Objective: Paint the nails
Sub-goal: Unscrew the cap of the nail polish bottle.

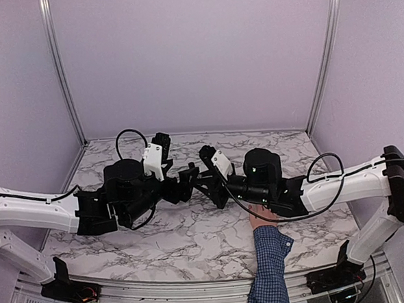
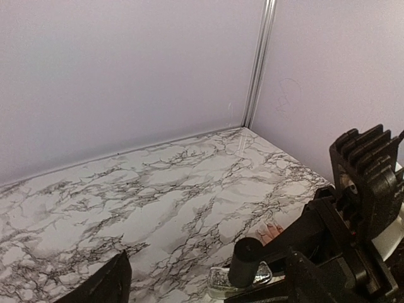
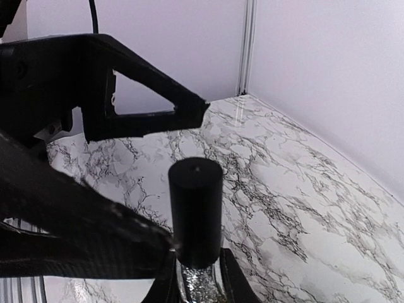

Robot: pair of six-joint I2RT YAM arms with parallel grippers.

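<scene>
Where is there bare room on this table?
Free: the far table strip along the back wall, and the near-left patch beside the left arm. Crowded: the centre, where both arms meet, and near right, under the right arm, where a hand lies.

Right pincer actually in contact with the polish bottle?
Touching. The right wrist view shows the right pincer with a finger pressed against each side of the glittery glass base of the bottle, no gap visible.
</scene>
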